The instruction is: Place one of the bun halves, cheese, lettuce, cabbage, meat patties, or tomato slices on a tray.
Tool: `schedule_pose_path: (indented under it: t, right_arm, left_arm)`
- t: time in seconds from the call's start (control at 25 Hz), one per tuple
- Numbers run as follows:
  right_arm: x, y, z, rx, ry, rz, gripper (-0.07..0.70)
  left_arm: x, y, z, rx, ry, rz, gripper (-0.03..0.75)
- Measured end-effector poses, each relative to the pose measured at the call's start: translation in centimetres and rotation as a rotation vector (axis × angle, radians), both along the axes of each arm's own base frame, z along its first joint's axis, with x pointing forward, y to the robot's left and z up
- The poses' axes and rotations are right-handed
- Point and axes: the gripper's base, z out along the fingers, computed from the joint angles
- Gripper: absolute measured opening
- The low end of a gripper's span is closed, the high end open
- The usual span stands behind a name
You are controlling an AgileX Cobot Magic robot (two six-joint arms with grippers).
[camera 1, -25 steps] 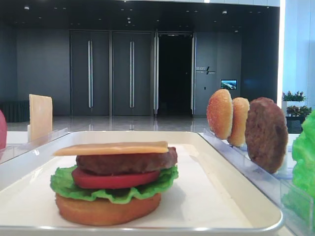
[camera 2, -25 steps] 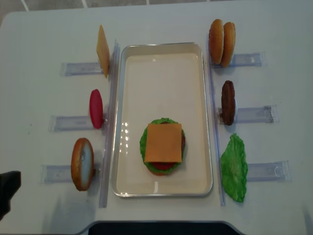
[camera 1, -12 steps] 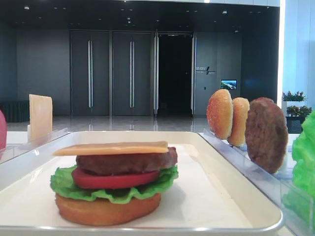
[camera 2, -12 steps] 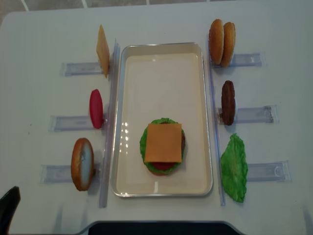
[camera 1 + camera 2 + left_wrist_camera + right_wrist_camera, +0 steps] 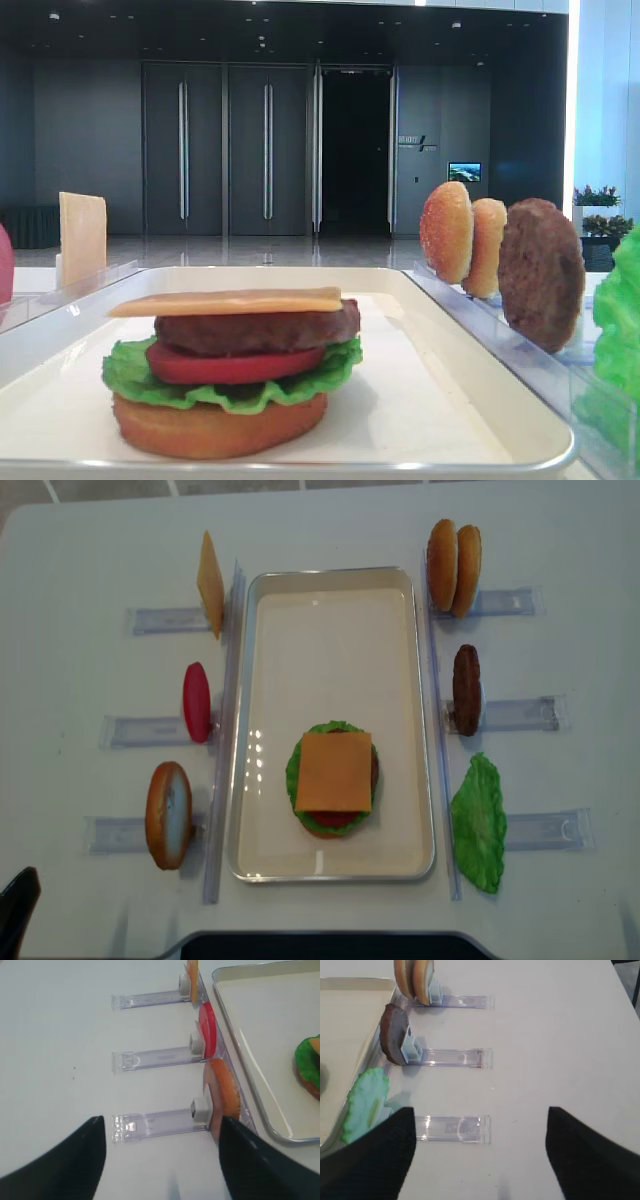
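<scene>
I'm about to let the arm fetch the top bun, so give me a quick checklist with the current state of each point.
1. Stack on the tray ready for a top: ok, cheese lies flat on the patty, over tomato, lettuce and the bottom bun.
2. Bun available on the left side: ok, one bun half stands on edge in its rack.
3. Left pincer open: ok, both fingers wide apart, nothing between them.
4. Right pincer clear: ok, open and holding nothing, above the table beside the lettuce leaf.
5. Left pincer lined up on the bun: not ok, the bun sits by its right finger.
6. Stack centred on its bun: cannot tell.
</scene>
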Motion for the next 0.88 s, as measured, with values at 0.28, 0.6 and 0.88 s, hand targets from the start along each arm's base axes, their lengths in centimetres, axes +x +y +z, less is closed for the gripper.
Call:
schedule_pose_path:
  t: [0.28,0.6,0.88]
  right_arm:
    - [0.0,0.0,0.0,0.0,0.0,0.0,0.54]
    - [0.0,0.0,0.0,0.0,0.0,0.0,0.54]
    - [0.0,0.0,0.0,0.0,0.0,0.0,0.54]
  left_arm:
    - [-0.01,-0.24,0.0,-0.025,0.001,-0.016,0.54]
    - [-0.01,-0.28,0.0,-0.029,0.001,-0.019,0.687]
    - [-0.01,-0.28,0.0,-0.029,0.001,-0.019,0.684]
